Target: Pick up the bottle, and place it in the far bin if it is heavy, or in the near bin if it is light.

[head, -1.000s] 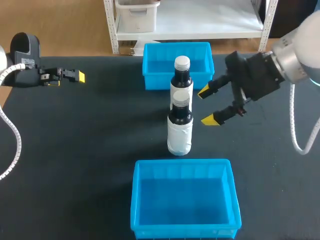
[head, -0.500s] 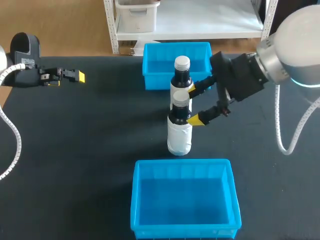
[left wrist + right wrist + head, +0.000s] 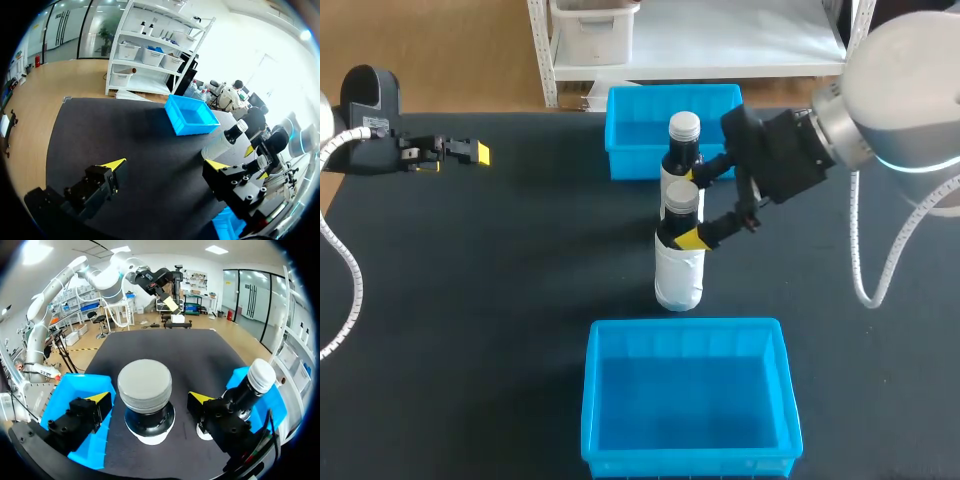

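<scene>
Two dark bottles with white labels and pale caps stand in a row between the bins. The near bottle (image 3: 680,262) has my right gripper (image 3: 689,207) open around its neck, one yellow finger on each side, not touching. In the right wrist view its cap (image 3: 145,382) sits between the fingertips (image 3: 97,397) with gaps on both sides. The far bottle (image 3: 683,152) stands just behind it, beside the right gripper's finger (image 3: 255,377). My left gripper (image 3: 472,152) hovers at the table's far left, open and empty (image 3: 165,164).
The far blue bin (image 3: 620,140) stands behind the bottles and the near blue bin (image 3: 595,400) in front of them; both look empty. The black table (image 3: 500,280) is bare to the bottles' left.
My right gripper has moved left from beside the bottles until its open fingers straddle the near bottle's neck. The left arm and both bottles have not moved.
</scene>
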Motion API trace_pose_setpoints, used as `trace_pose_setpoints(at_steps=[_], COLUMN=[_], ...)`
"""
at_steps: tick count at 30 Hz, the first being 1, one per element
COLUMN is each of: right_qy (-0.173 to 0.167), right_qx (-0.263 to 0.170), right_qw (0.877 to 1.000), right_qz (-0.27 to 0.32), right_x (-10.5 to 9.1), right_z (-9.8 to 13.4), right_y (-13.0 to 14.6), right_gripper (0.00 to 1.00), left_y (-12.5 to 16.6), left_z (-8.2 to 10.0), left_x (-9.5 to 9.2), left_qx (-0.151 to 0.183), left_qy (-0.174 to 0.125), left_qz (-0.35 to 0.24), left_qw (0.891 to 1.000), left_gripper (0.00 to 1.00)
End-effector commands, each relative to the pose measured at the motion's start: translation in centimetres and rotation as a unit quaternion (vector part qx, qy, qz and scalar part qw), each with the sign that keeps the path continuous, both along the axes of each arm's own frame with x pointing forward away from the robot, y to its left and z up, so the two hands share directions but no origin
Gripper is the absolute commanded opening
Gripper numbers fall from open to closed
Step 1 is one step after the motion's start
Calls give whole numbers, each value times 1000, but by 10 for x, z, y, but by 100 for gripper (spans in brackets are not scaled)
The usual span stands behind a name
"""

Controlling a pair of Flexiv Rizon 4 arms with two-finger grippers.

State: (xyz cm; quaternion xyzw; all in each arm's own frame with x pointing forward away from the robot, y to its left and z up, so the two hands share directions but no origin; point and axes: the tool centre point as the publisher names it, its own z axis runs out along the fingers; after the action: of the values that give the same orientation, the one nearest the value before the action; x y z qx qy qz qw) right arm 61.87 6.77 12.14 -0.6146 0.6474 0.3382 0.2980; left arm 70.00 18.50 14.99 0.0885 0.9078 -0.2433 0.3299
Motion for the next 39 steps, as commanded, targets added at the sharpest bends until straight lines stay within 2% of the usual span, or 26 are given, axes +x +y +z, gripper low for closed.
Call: trace_pose_setpoints(at_steps=[1, 7, 8, 12, 13, 14, 16, 20, 26, 33, 39], right_qy=[2, 4, 4, 5, 5, 6, 6, 6, 10, 11, 8], right_qx=[6, 10, 11, 16, 17, 17, 18, 20, 25, 27, 27], right_qw=[1000, 1000, 1000, 1000, 1000, 1000, 1000, 1000, 1000, 1000, 1000], right_qz=[2, 1, 1, 2, 3, 3, 4, 6, 9, 11, 12], right_x=[3, 4, 4, 4, 5, 5, 5, 5, 6, 5, 5], right_z=[-2, -3, -4, -4, -4, -4, -4, -4, -6, -6, -4], right_y=[3, 4, 4, 5, 5, 6, 6, 7, 9, 9, 10], right_gripper=[100, 100, 92, 83, 80, 71, 67, 73, 77, 67, 68], left_y=[0, 0, 0, 0, 0, 0, 0, 0, 0, 0, 0], left_z=[0, 0, 0, 0, 0, 0, 0, 0, 0, 0, 0], left_x=[0, 0, 0, 0, 0, 0, 0, 0, 0, 0, 0], left_qx=[0, 0, 0, 0, 0, 0, 0, 0, 0, 0, 0], left_qy=[0, 0, 0, 0, 0, 0, 0, 0, 0, 0, 0], left_qz=[0, 0, 0, 0, 0, 0, 0, 0, 0, 0, 0], left_qw=[1000, 1000, 1000, 1000, 1000, 1000, 1000, 1000, 1000, 1000, 1000], left_gripper=[100, 100, 100, 100, 100, 100, 100, 100, 100, 100, 100])
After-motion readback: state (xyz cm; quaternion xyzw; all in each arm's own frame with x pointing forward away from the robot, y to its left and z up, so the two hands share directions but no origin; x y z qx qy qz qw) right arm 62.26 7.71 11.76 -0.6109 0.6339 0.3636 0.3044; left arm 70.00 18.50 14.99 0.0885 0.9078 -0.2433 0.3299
